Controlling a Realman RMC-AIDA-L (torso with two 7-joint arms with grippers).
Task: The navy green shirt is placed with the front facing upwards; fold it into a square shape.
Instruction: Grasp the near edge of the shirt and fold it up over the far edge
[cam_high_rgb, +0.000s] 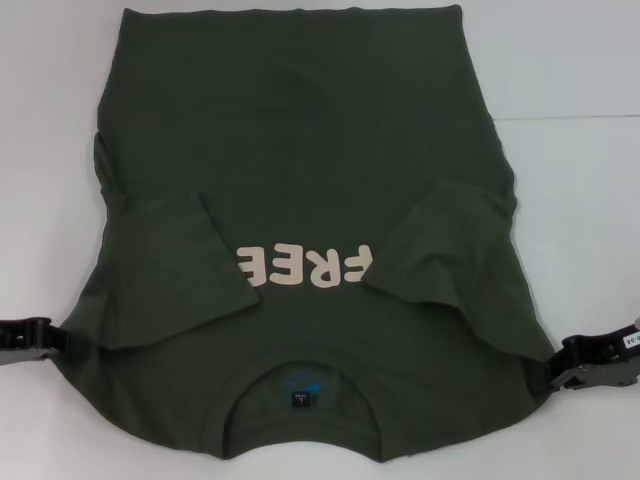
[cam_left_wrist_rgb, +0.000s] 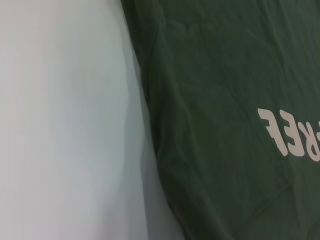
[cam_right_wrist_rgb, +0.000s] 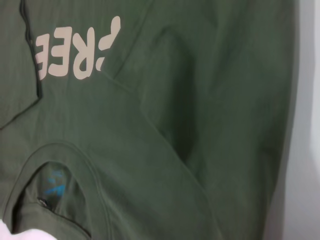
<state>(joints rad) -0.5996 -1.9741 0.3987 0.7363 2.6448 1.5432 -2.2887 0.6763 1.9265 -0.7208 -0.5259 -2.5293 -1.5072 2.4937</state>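
While the navy green shirt (cam_high_rgb: 300, 180) lies flat on the white table (cam_high_rgb: 570, 60), I note its long axis runs from the top of the head frame to the bottom, collar (cam_high_rgb: 300, 385) at the lower centre and hem at the upper edge. It fills the middle of the frame, front side up. Both sleeves are folded inward over the chest, the left sleeve (cam_high_rgb: 165, 275) and right sleeve (cam_high_rgb: 450, 250) covering the ends of the cream lettering (cam_high_rgb: 305, 265), which reads upside down from my position. A dark label and blue print show inside the neck.

The left gripper (cam_high_rgb: 30, 340) sits low at the left edge, touching the shirt's shoulder corner. The right gripper (cam_high_rgb: 590, 365) sits low at the right edge, against the opposite shoulder corner. Both are closed, pinching cloth; both wrist views show only fabric and table.
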